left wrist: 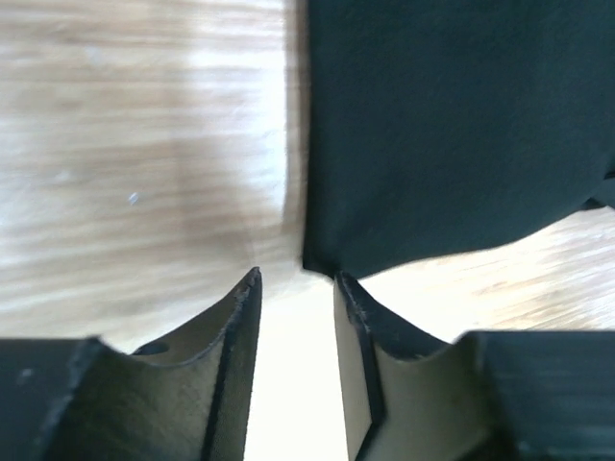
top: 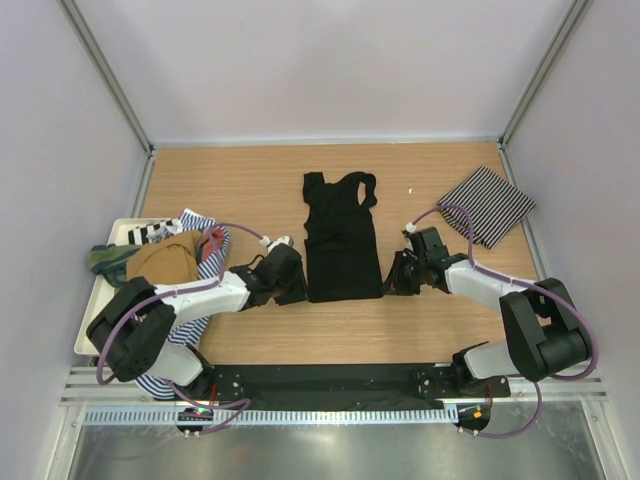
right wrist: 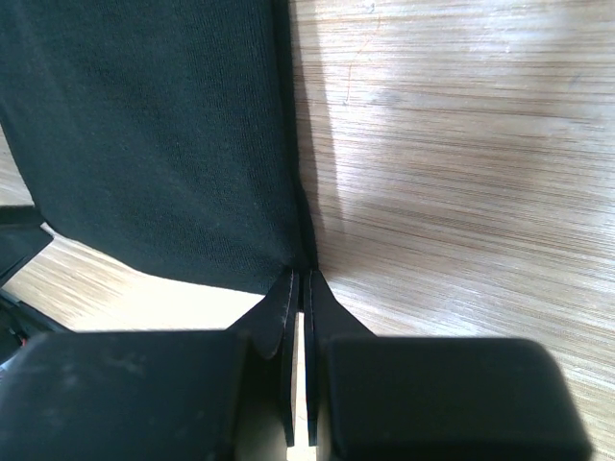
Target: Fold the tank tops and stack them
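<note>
Wooden tabletop (top: pixel 250 330) enclosed by pale walls. Black tank top (top: pixel 340 245) laid flat at centre, straps toward the far edge, hem toward the arm bases. Finely striped tank top (top: pixel 488 205) lying folded at the far right, well apart. Remaining tops (top: pixel 165 258) heaped on the white tray (top: pixel 85 335) at the left.

Left gripper (left wrist: pixel 296 277): set low at the near left hem corner, jaws parted by a clear gap, corner of the cloth just ahead of the tips, nothing clamped. Right gripper (right wrist: pixel 300 279): set at the near right hem corner, jaws pressed almost together, apparently pinching the cloth edge at the tips.

Step in hand, as judged: taking hold of both hem corners ahead of the first fold of the black top.

Next move, as judged:
1. Advance the left jaws over the corner and close fully.
2. Confirm cloth between both pairs of fingers.
3. Lift both corners evenly and carry the hem toward the straps.

Risk: uneven lift or one-sided grip, giving a skewed fold.
</note>
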Controlling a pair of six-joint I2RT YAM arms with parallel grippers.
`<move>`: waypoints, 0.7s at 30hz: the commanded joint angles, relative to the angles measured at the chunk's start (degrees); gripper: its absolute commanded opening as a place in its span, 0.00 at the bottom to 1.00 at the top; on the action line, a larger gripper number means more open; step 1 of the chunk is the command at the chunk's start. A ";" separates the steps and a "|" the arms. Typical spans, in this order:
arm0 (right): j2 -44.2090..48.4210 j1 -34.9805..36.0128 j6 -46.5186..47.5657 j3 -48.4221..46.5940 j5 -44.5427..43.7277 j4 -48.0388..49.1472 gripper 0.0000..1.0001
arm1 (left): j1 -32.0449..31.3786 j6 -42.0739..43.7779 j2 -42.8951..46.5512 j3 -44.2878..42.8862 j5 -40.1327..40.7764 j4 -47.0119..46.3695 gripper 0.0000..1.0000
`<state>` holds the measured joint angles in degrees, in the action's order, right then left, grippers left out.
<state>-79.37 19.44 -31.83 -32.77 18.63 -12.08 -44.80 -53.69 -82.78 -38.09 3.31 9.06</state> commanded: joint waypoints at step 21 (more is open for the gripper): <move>2.03 0.16 0.28 -0.18 -0.79 -0.32 0.06 | -0.20 -2.20 -5.11 0.12 -2.34 -3.88 0.31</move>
<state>-79.31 19.44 -31.83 -32.77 18.57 -12.25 -44.71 -55.37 -86.46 -38.24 0.84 3.40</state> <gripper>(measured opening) 0.062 0.342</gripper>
